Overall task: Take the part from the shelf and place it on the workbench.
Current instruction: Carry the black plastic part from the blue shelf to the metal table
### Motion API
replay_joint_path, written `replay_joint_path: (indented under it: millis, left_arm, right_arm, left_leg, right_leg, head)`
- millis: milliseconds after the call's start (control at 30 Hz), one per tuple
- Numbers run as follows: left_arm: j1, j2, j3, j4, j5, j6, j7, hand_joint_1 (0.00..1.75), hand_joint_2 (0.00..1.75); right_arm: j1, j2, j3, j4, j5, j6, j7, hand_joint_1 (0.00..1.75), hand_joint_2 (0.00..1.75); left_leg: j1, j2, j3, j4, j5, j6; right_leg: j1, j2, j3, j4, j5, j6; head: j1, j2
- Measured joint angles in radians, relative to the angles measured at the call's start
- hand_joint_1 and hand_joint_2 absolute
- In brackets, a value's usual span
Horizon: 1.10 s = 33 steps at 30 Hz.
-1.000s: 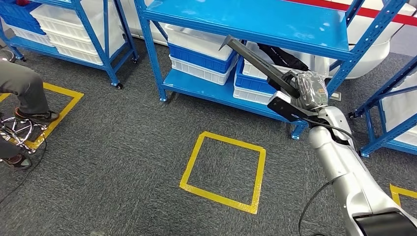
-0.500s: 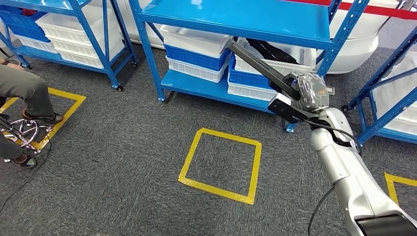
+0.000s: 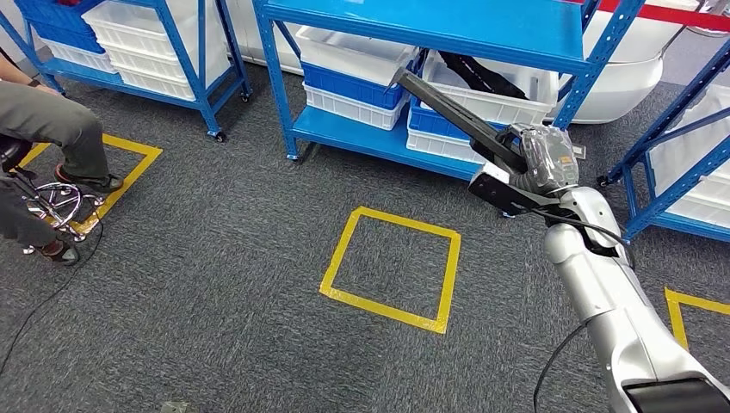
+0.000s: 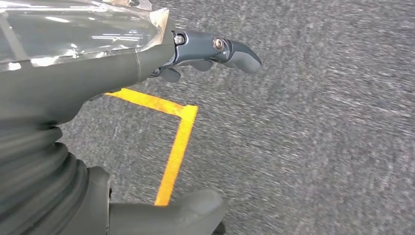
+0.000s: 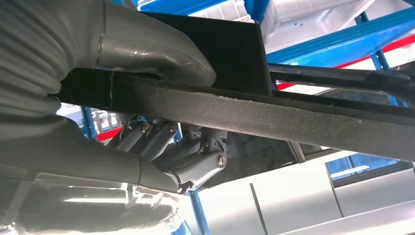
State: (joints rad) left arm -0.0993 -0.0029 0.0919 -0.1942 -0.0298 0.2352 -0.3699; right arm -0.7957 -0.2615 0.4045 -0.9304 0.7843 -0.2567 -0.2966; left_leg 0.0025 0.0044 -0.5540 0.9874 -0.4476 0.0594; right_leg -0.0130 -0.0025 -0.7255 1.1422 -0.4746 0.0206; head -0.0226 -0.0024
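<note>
Since the long black flat metal part point(image 3: 452, 110) is gripped at its near end by the right hand point(image 3: 527, 168), the pick-up step is judged done, as seen in the head view. The part slants up and away from the hand, its far tip point(image 3: 405, 80) just in front of the blue steel shelf rack point(image 3: 430, 30) w/ white and blue plastic bins point(image 3: 353, 77); whether the tip is touching a bin can't be told. A yellow tape square point(image 3: 392, 267) is marked on the grey carpet floor point(image 3: 215, 258) below. A seated person's leg point(image 3: 52, 129) is seen at far left, well apart from the arm. No counter is seen, so the carry and the placing are judged left to do.

From the left wrist view, the left hand point(image 4: 147, 98) is seen hanging over the carpet near a yellow tape corner point(image 4: 183, 115); fingers point(image 4: 230, 49) are held out straight, thumb apart, nothing held, i.e. spread.

From the right wrist view, the part point(image 5: 293, 117) is seen as a dark rough bar clamped btwn the thick grey thumb point(image 5: 156, 54) on one side and the darker fingers point(image 5: 195, 161) curled on the other. The grip is judged firm, near one end, so the long free end may swing during the carry.
</note>
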Motion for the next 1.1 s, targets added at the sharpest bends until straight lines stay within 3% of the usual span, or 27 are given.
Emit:
replay_joint_path:
  millis: [33,67,100,133,200,267,300,333,400,433,500,567,600,667,733,800,833,933,1000,1067,1100]
  left_arm:
    - [0.000,0.000,0.000,0.000,0.000,0.000,0.000,0.00,1.75]
    - [0.000,-0.001,0.000,0.000,0.000,0.000,0.000,0.00,1.75]
    - [0.000,-0.003,0.000,0.000,0.000,0.000,0.000,0.00,1.75]
    - [0.000,-0.005,0.000,0.000,0.000,-0.001,0.000,0.00,1.75]
    - [0.001,-0.007,0.000,0.000,0.000,-0.001,0.000,0.00,1.75]
    - [0.000,-0.007,0.001,-0.001,0.000,-0.001,0.000,0.00,1.75]
    - [0.001,-0.006,0.002,-0.001,0.000,-0.001,0.000,0.00,1.75]
    - [0.001,-0.006,0.003,-0.001,0.000,-0.001,0.000,0.00,1.75]
    - [0.003,-0.006,0.008,0.000,0.000,-0.001,0.001,0.00,1.75]
    - [0.004,-0.005,0.010,0.000,0.001,0.000,0.001,0.00,1.75]
    - [0.006,-0.005,0.013,0.000,0.003,0.000,0.000,0.00,1.75]
    - [0.008,-0.005,0.018,0.000,0.008,0.002,-0.003,0.00,1.75]
    - [0.009,-0.005,0.020,0.000,0.010,0.003,-0.004,0.00,1.75]
    - [0.009,-0.006,0.024,0.000,0.013,0.003,-0.007,0.00,1.75]
    - [0.009,-0.006,0.026,0.000,0.015,0.004,-0.008,0.00,1.75]
    - [0.008,-0.007,0.028,-0.001,0.017,0.007,-0.009,0.00,1.75]
    - [0.008,-0.007,0.030,-0.001,0.018,0.009,-0.010,0.00,1.75]
    - [0.013,-0.009,0.038,0.000,0.019,0.014,-0.011,0.00,1.75]
    - [0.014,-0.010,0.041,0.000,0.019,0.016,-0.011,0.00,1.75]
    - [0.014,-0.011,0.043,0.000,0.018,0.014,-0.011,0.00,1.75]
    - [0.014,-0.011,0.043,0.000,0.018,0.012,-0.011,0.00,1.75]
  right_arm:
    - [0.000,0.000,0.000,0.000,0.004,0.001,0.002,1.75,1.75]
    - [0.000,0.000,0.000,0.000,0.006,0.001,0.003,1.75,1.75]
    - [-0.001,0.001,0.000,0.000,0.008,0.001,0.005,1.75,1.75]
    - [-0.001,0.001,0.000,0.000,0.008,0.001,0.005,1.75,1.75]
    - [-0.004,0.002,0.000,0.000,0.008,0.001,0.006,1.75,1.75]
    - [-0.010,0.004,0.000,-0.002,0.011,0.002,0.007,1.75,1.75]
    - [-0.013,0.006,-0.001,-0.004,0.012,0.002,0.008,1.75,1.75]
    - [-0.014,0.007,-0.001,-0.005,0.013,0.004,0.008,1.75,1.75]
    - [-0.016,0.008,-0.002,-0.005,0.013,0.007,0.010,1.75,1.75]
    - [-0.016,0.008,-0.002,-0.006,0.013,0.009,0.011,1.75,1.75]
    - [-0.018,0.009,-0.003,-0.007,0.012,0.012,0.013,1.75,1.75]
    - [-0.022,0.010,-0.005,-0.008,0.012,0.017,0.014,1.75,1.75]
    - [-0.024,0.010,-0.006,-0.008,0.011,0.020,0.014,1.75,1.75]
    - [-0.024,0.012,-0.006,-0.008,0.011,0.022,0.014,1.75,1.75]
    - [-0.026,0.014,-0.007,-0.008,0.012,0.021,0.013,1.75,1.75]
    - [-0.031,0.016,-0.008,-0.008,0.013,0.019,0.012,1.75,1.75]
    - [-0.035,0.018,-0.008,-0.008,0.015,0.017,0.011,1.75,1.75]
    - [-0.045,0.025,-0.008,-0.003,0.022,0.011,0.011,1.75,1.75]
    - [-0.047,0.027,-0.008,0.002,0.020,0.008,0.011,1.75,1.75]
    - [-0.048,0.029,-0.010,0.006,0.011,0.006,0.010,1.75,1.75]
    - [-0.047,0.029,-0.011,0.008,0.007,0.006,0.010,1.75,1.75]
  left_leg:
    - [0.000,0.001,-0.017,0.000,0.013,0.002]
    - [0.000,0.001,-0.034,0.001,0.026,0.001]
    - [0.001,0.002,-0.051,0.001,0.040,-0.001]
    - [0.002,0.002,-0.069,0.002,0.053,-0.004]
    - [0.003,0.002,-0.101,0.006,0.078,-0.015]
    - [0.001,0.003,-0.123,0.012,0.099,-0.027]
    - [-0.001,0.004,-0.130,0.015,0.109,-0.033]
    - [-0.001,0.004,-0.135,0.016,0.118,-0.037]
    - [0.001,0.003,-0.145,0.020,0.125,-0.043]
    - [0.003,0.003,-0.152,0.027,0.114,-0.047]
    - [0.008,0.002,-0.174,0.089,0.035,-0.056]
    - [0.010,0.001,-0.206,0.213,-0.061,-0.063]
    - [0.010,0.001,-0.215,0.270,-0.083,-0.065]
    - [0.010,0.001,-0.192,0.303,-0.063,-0.062]
    - [0.010,-0.002,-0.106,0.210,-0.026,-0.053]
    - [0.005,-0.006,-0.016,0.086,-0.034,-0.043]
    - [0.001,-0.008,0.004,0.050,-0.045,-0.038]
    - [-0.006,-0.004,0.002,0.019,-0.026,-0.017]
    - [-0.003,0.000,-0.016,0.007,0.000,-0.003]
    - [-0.004,0.000,-0.041,0.008,0.021,0.003]
    - [-0.004,0.000,-0.055,0.008,0.031,0.003]
  right_leg:
    - [-0.001,0.000,-0.017,0.073,-0.037,-0.001]
    - [-0.002,0.000,-0.024,0.132,-0.054,0.004]
    - [-0.004,0.000,-0.018,0.164,-0.050,0.014]
    - [-0.006,0.000,0.007,0.160,-0.031,0.027]
    - [-0.011,0.000,0.107,0.053,-0.003,0.042]
    - [-0.005,0.002,0.210,-0.090,-0.030,0.035]
    - [-0.001,0.003,0.235,-0.131,-0.046,0.027]
    - [0.002,0.004,0.237,-0.146,-0.051,0.020]
    - [-0.005,0.003,0.221,-0.138,-0.041,0.008]
    - [-0.008,0.002,0.215,-0.136,-0.035,0.003]
    - [-0.009,0.000,0.200,-0.134,-0.019,-0.014]
    - [-0.003,-0.001,0.177,-0.134,0.003,-0.026]
    - [0.000,-0.001,0.165,-0.133,0.013,-0.028]
    - [0.004,0.000,0.140,-0.131,0.032,-0.028]
    - [0.006,0.001,0.119,-0.130,0.049,-0.023]
    - [0.009,0.001,0.107,-0.129,0.063,-0.013]
    - [0.008,0.000,0.103,-0.130,0.070,-0.005]
    - [0.007,-0.001,0.087,-0.124,0.078,0.013]
    - [0.008,0.000,0.058,-0.069,0.027,0.009]
    - [0.006,0.000,0.023,0.042,-0.052,0.000]
    - [0.005,0.000,0.013,0.098,-0.078,0.001]
  head:
    - [0.001,0.000]
    - [0.001,0.000]
    - [0.001,0.000]
    - [0.001,0.000]
    - [0.001,0.000]
    - [0.001,0.000]
    - [0.000,0.000]
    - [-0.001,0.000]
    - [-0.002,0.000]
    - [-0.002,0.000]
    - [-0.003,0.000]
    - [-0.004,0.000]
    - [-0.004,0.000]
    - [-0.004,0.000]
    - [-0.004,0.000]
    - [-0.003,0.000]
    - [-0.003,0.000]
    - [-0.003,0.000]
    - [0.001,0.000]
    - [0.005,0.000]
    - [0.005,0.000]
